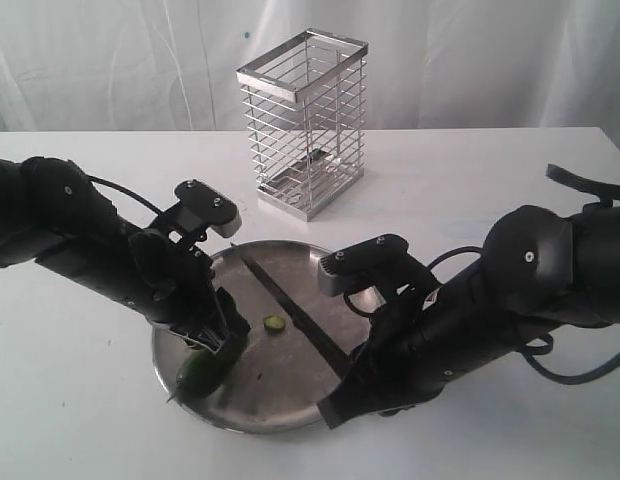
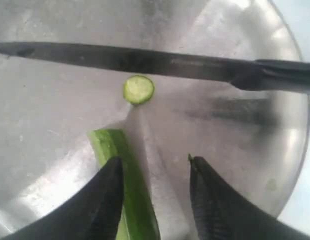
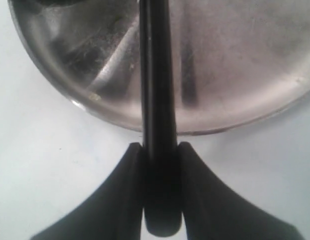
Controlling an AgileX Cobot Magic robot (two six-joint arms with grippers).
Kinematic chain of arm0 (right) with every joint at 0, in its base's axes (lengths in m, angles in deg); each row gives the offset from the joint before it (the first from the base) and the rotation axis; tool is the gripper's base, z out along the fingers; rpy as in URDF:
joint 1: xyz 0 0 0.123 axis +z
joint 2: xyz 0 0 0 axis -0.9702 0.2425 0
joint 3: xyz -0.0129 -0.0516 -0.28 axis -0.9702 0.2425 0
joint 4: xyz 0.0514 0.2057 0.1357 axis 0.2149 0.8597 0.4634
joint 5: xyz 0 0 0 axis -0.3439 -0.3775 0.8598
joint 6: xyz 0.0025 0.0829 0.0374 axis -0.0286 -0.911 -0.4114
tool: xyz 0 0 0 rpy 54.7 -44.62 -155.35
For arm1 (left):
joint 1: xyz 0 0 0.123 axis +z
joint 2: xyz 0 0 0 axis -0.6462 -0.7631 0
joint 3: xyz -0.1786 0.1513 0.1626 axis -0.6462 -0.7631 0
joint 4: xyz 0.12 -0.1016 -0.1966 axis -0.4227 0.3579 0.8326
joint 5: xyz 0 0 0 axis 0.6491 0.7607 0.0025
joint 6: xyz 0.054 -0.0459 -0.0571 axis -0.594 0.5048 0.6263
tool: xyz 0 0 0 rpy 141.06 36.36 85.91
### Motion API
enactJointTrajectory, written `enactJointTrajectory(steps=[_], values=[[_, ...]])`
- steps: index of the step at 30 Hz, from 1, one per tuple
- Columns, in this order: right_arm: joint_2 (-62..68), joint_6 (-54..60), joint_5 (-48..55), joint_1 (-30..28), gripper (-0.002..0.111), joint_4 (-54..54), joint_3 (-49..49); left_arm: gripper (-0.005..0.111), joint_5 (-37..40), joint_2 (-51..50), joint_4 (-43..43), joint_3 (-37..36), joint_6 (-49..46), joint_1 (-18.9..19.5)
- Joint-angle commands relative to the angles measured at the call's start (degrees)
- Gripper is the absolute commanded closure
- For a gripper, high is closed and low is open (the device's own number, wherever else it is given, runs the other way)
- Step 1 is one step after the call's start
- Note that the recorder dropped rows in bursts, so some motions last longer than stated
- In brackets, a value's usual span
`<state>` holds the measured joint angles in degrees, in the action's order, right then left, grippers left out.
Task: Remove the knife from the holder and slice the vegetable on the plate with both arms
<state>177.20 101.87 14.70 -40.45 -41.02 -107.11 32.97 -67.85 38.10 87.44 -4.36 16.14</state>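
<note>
White bench, plate (image 1: 290, 400) near front edge. Right end effector (image 3: 160, 165) clamps stiff knife (image 2: 145, 60) handle; left end effector (image 2: 155, 170) open astride slippery vegetable (image 2: 127, 175).

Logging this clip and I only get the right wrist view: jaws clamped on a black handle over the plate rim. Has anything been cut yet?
Observer: Yes, one pale-green slice lies on the plate, beside the knife.
Operator: Where is the rest of the vegetable?
Observer: The vegetable lies on the plate, against one finger of the open left gripper.
Operator: And the holder?
Observer: The holder stands upright on the table behind the plate, no knife visible in it.
</note>
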Motion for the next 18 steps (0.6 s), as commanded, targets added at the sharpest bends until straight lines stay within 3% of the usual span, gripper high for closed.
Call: enactJointTrajectory(steps=[1, 10, 18], values=[[-0.61, -0.27, 3.68, 0.1, 0.108, -0.03, -0.18, 0.06, 2.66, 3.21, 0.61, -0.33, 0.65, 0.03], [-0.61, 1.04, 4.8, 0.1, 0.108, -0.24, -0.18, 0.06, 1.88, 10.22, -5.81, -0.33, 5.54, 0.15], [-0.47, 2.72, 5.03, 1.31, 0.108, -0.69, -0.41, 0.06, 0.77, 10.25, -7.12, -0.33, 7.59, 0.15]])
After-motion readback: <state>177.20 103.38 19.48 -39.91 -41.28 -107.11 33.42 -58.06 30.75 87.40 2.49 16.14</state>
